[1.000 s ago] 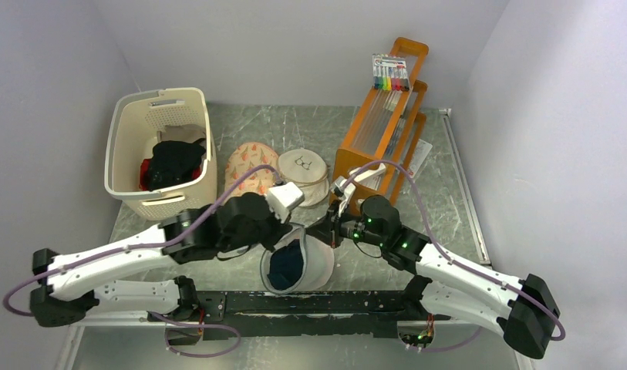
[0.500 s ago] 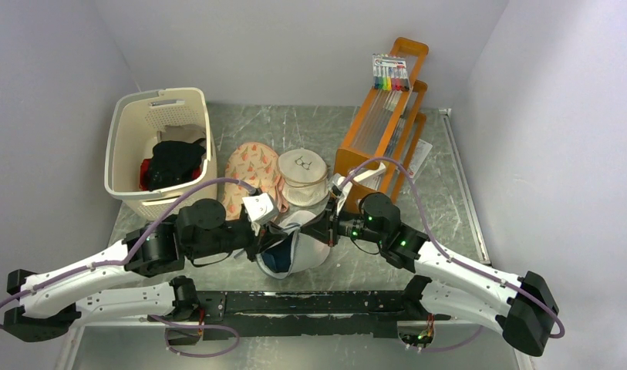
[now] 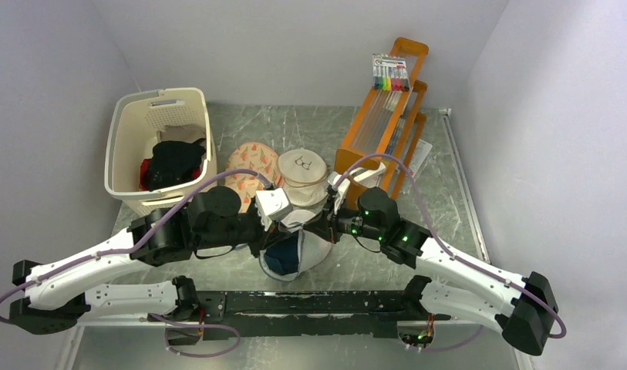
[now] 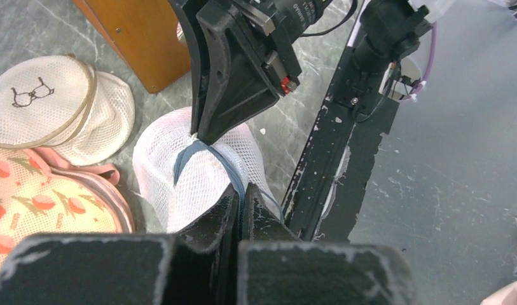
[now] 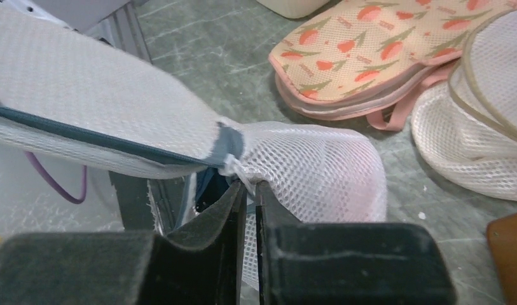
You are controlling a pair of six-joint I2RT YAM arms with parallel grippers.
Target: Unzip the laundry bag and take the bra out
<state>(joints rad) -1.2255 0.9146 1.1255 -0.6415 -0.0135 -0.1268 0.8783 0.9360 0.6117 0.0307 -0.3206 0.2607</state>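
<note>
Two robot arms meet over a round white mesh laundry bag (image 3: 308,250) on a grey-green table (image 3: 449,185); the left gripper (image 3: 267,243) reaches it from one side and the right gripper (image 3: 320,231) from the other, so the bag sits directly between the two sets of fingertips; a dark blue garment (image 3: 284,262) shows through the bag's gaping mouth, on the near side of both grippers; seen from the left wrist, the left fingers (image 4: 205,235) are pressed together with the grey-blue zipper rim (image 4: 191,152) pinched at their tips, and the rim runs straight ahead from them to the tips of the right gripper, which bite its far end; seen from the right wrist, the right fingers (image 5: 205,222) are clamped on a small white tab (image 5: 238,170) where the rim ends, with the mesh dome bulging just beyond and to the right of their tips; farther past those fingertips lies a peach patterned bag (image 5: 376,51), and beside it, to the right, a beige mesh bag (image 5: 484,121), both apart from the held bag.
</note>
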